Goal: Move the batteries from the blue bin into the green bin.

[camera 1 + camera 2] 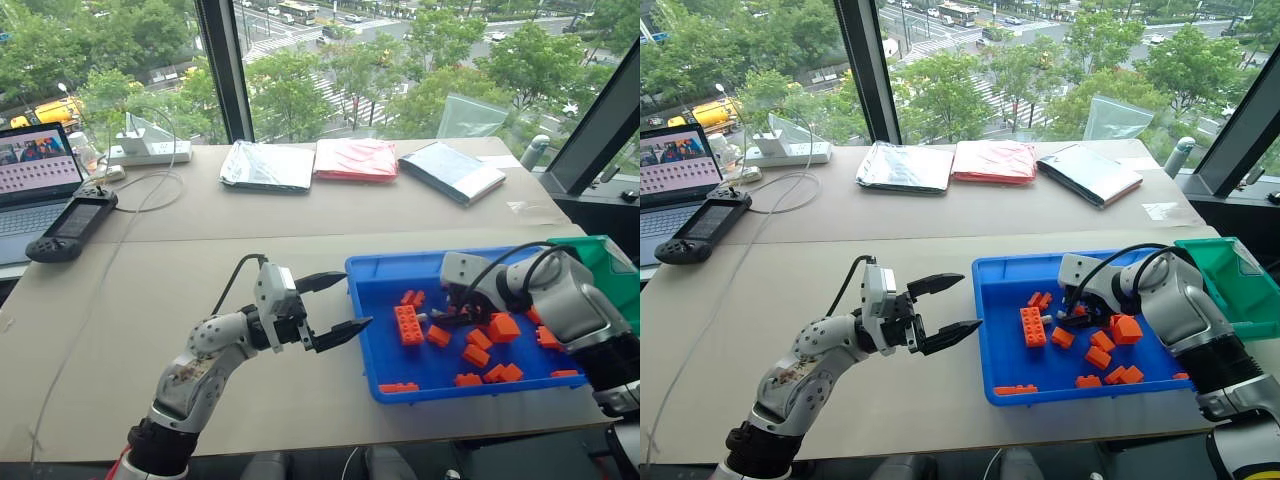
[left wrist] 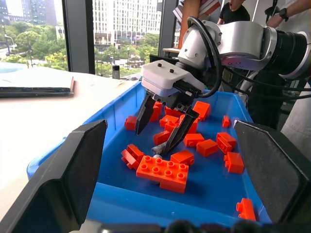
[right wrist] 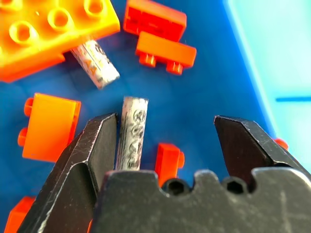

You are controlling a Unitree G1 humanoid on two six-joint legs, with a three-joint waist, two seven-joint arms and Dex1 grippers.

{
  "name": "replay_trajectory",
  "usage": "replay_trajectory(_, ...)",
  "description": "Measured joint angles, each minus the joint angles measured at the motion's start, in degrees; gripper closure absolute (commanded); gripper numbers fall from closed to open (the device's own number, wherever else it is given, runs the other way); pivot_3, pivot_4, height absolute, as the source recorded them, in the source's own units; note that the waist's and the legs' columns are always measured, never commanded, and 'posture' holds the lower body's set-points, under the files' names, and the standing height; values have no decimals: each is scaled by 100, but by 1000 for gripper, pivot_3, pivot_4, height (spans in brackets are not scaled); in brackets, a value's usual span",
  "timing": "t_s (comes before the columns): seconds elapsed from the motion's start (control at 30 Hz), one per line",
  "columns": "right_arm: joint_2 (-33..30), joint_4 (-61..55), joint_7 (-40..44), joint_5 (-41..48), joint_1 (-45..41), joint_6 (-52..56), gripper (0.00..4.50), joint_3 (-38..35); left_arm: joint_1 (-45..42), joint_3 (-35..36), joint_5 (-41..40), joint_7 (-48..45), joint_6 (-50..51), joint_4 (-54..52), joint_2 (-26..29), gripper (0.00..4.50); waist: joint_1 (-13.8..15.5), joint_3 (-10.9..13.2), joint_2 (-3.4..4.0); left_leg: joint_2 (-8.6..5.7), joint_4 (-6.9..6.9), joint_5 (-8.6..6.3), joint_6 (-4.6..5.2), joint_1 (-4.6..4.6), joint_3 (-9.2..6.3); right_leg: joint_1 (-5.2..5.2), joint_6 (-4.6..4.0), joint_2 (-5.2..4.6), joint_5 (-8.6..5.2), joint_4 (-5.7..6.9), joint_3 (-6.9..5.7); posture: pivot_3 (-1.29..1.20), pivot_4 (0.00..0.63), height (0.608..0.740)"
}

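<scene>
Hovering right hand (image 3: pixel 165 145) parted over silver batteries (image 3: pixel 132 138) among bricks (image 3: pixel 51 127), green bin (image 1: pixel 612 262) cut off, left hand (image 1: pixel 335 305) wide.

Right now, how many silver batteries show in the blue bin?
2: one battery between the fingers of the right gripper; another battery against the large orange brick. Others may be hidden.

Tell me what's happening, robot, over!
Left pincer open, beside blue bin. Right pincer open around a battery, not gripped. Orange bricks crowd it.
</scene>
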Motion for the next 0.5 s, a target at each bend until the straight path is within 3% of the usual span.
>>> replay_trajectory(0.1, 17, -1, 60, -20, 0, -37, 4244, 11, 2, 0, 4, 13, 0, 0, -1, 0, -4, 0, 0, 0, 0, 0, 0, 0, 0, 0, 0, 0, 0, 0, 0, 0, 150, 740)
replay_trajectory(0.37, 61, -92, 43, 27, 21, 232, 4270, -66, 43, 1, 3, 37, 0, -5, 12, 0, -4, 0, 0, 1, 0, 0, 0, 0, 0, -1, 0, 0, 0, 0, 0, 0, 150, 740)
replay_trajectory(0.5, 24, -560, -81, 269, 173, 852, 4270, -506, 75, -3, 2, 37, 2, -11, 55, 0, 3, 0, 0, 1, -1, 0, 0, -4, -3, -5, 0, -3, 0, 1, 0, 0, 150, 740)
